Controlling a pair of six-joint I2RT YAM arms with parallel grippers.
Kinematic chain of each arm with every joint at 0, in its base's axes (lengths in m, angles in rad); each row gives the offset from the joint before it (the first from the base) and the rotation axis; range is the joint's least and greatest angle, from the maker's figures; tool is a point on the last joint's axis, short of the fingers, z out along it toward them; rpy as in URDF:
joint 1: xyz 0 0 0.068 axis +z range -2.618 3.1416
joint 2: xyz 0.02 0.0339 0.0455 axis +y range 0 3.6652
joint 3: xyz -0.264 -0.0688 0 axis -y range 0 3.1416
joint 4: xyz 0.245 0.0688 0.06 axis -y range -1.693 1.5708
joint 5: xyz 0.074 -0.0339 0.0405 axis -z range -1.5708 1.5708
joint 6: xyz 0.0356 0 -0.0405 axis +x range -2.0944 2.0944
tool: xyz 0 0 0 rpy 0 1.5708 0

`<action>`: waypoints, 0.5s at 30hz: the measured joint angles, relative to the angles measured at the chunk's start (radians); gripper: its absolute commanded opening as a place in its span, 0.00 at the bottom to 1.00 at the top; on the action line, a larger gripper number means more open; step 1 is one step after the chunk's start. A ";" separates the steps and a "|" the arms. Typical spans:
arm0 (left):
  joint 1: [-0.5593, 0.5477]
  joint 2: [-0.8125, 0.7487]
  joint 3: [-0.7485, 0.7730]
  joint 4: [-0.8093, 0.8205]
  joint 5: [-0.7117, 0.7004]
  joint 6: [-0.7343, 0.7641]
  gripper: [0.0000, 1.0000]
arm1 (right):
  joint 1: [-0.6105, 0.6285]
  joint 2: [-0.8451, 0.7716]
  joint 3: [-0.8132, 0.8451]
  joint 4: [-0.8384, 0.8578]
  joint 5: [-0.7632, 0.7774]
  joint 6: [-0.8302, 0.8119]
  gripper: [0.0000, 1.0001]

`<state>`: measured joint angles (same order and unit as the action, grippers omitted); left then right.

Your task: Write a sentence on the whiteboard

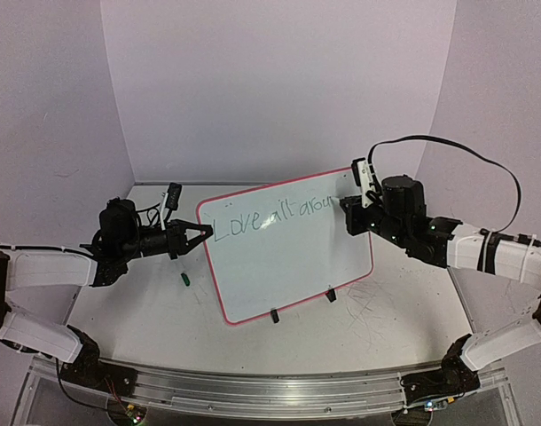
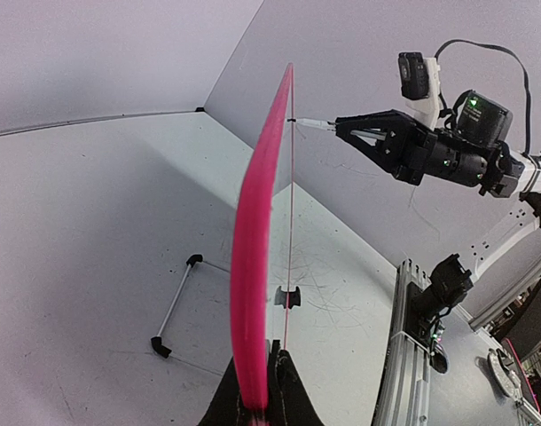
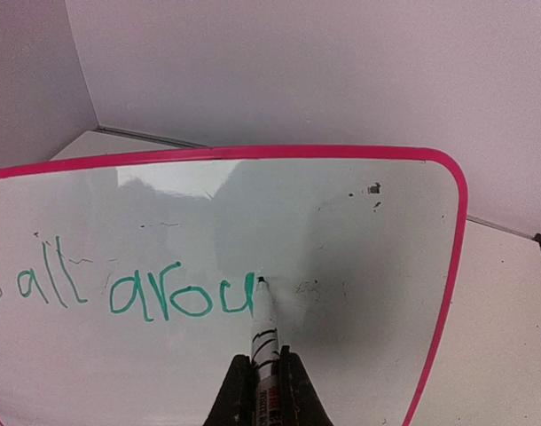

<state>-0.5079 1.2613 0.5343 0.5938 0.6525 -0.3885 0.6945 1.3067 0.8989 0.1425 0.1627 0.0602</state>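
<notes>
Only readable text: green writing [image 1: 269,218] on the whiteboard [image 1: 293,266], reads "Love all arou". Right wrist view shows just "e all arou", the last stroke at the marker [image 3: 265,346] tip. The marker barrel carries red print, too small and blurred to read. Nothing else is legible.

The whiteboard [image 1: 288,266] stands propped up on its lower long edge in the middle of the tabletop [image 1: 120,311]. It is glossy white with a thin red-pink rim, rounded corners and two small black clips along the bottom. The sentence [image 1: 270,217], in thin green handwriting across its upper part, reads only "Love all arou".
</notes>
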 measured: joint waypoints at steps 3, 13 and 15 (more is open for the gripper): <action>0.000 0.000 0.000 0.000 0.000 0.000 0.00 | 0.000 0.000 0.000 0.000 0.005 0.001 0.00; 0.000 0.000 0.000 0.000 0.000 0.000 0.00 | 0.000 -0.008 -0.020 -0.008 0.004 0.017 0.00; 0.000 0.000 0.000 0.000 0.000 0.000 0.00 | 0.000 -0.012 -0.029 -0.009 0.003 0.022 0.00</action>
<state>-0.5079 1.2613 0.5343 0.5934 0.6521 -0.3885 0.6942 1.2945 0.8699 0.1332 0.1659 0.0820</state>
